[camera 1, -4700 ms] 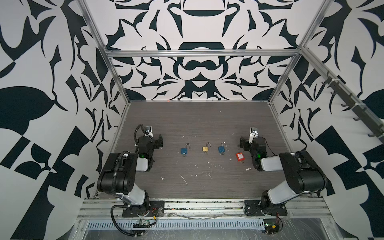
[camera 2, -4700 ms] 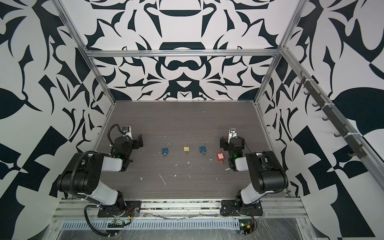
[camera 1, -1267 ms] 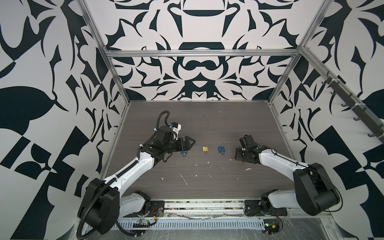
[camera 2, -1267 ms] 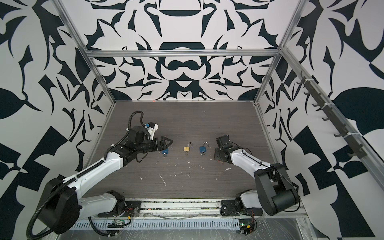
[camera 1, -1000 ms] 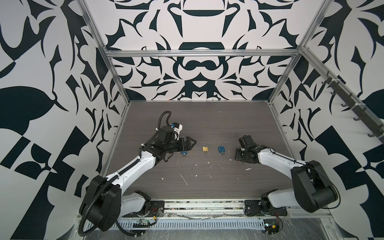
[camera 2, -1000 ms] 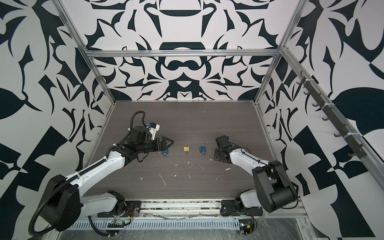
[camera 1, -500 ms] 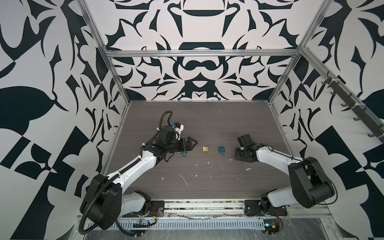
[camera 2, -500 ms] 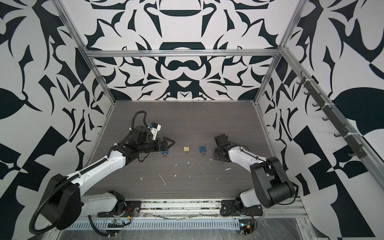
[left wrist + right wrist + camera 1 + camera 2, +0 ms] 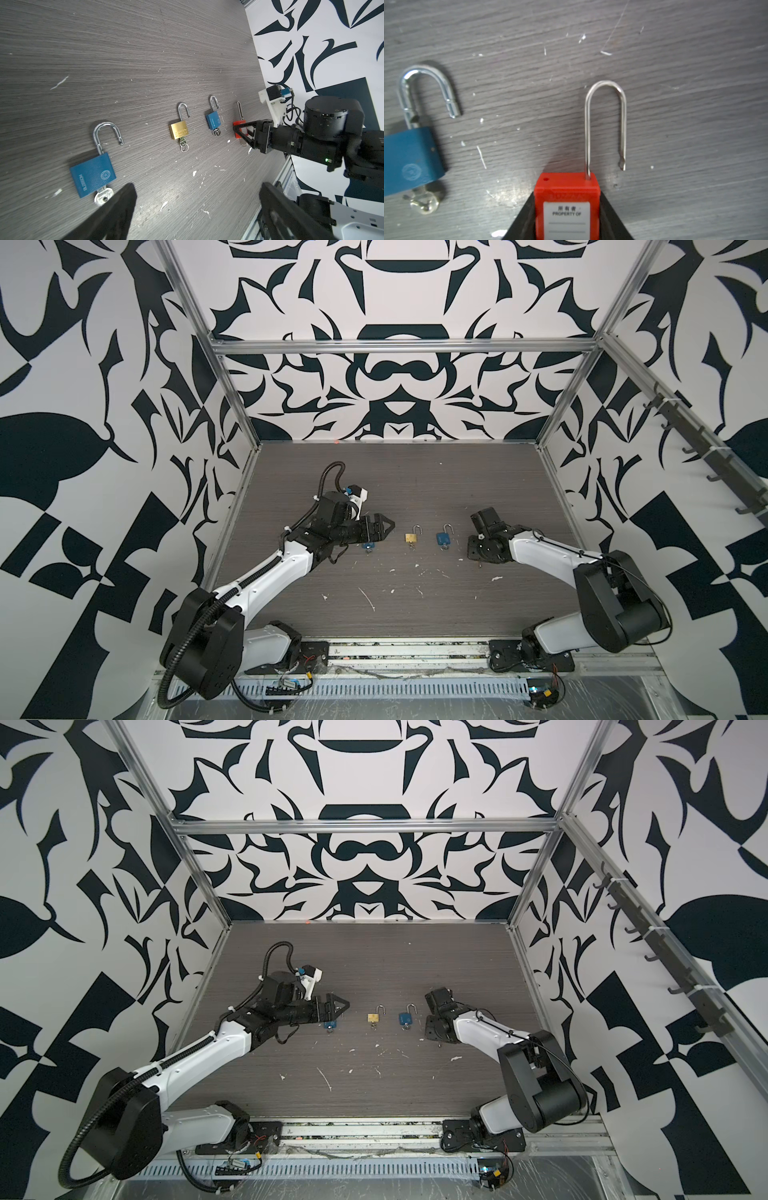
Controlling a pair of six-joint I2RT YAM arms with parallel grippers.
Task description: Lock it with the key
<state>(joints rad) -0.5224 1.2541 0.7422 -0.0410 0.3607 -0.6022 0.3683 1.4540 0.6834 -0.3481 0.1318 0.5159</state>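
Four padlocks lie in a row on the dark wood floor, all with open shackles. The big blue padlock [image 9: 92, 176] has a key [image 9: 103, 196] in its base. My left gripper [image 9: 195, 199] hovers open well above it, and in both top views the gripper [image 9: 380, 527] partly covers this lock [image 9: 368, 546]. My right gripper [image 9: 566, 199] points down with its fingers pressed on both sides of the red padlock [image 9: 566, 193]. The red padlock's long shackle [image 9: 605, 122] stands open. In both top views the red padlock is hidden under the right gripper [image 9: 478, 549].
A brass padlock [image 9: 412, 537] and a small blue padlock [image 9: 443, 538], each with a key in it, lie between the two grippers. White flecks are scattered over the floor towards the front. Patterned walls enclose three sides, and a metal rail [image 9: 374, 655] runs along the front.
The right gripper's fingers have closed in onto the red padlock's body. The left arm has hardly moved and its gripper stays open above the big blue padlock.
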